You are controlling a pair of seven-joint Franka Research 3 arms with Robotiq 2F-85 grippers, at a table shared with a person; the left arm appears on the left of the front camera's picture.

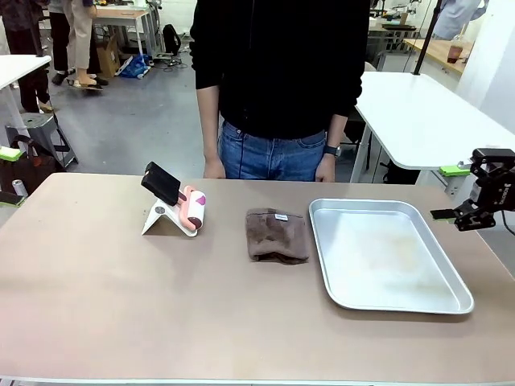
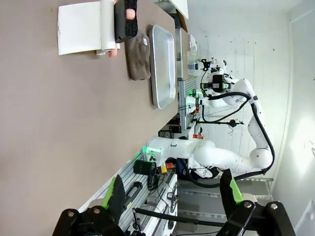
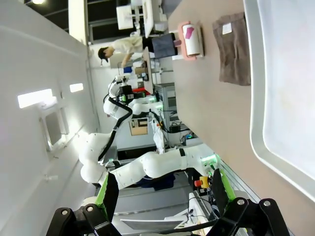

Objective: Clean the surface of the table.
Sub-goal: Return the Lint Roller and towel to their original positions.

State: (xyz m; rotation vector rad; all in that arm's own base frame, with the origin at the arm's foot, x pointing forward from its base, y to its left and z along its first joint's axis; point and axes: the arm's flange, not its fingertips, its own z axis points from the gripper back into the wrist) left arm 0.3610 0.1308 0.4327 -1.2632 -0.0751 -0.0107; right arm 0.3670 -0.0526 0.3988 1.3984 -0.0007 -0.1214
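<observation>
The table [image 1: 161,305] has a matte beige-brown top. On it lie a folded brown cloth [image 1: 278,235] near the middle and a pink-and-white roller [image 1: 191,211] with a black handle, propped on a white stand. My right gripper [image 1: 449,191] hovers open off the table's right edge, beside the tray. In the right wrist view its fingers [image 3: 108,194] stand wide apart with nothing between them, the cloth [image 3: 234,49] far ahead. My left gripper [image 2: 172,194] is open and empty too, off the table's [image 2: 59,123] edge, with the cloth [image 2: 138,55] and the roller [image 2: 118,24] far off.
An empty shiny metal tray [image 1: 386,257] sits on the right part of the table, next to the cloth. A person [image 1: 273,72] stands at the far side, hands hanging at the edge. A white-topped table [image 1: 418,112] is behind on the right.
</observation>
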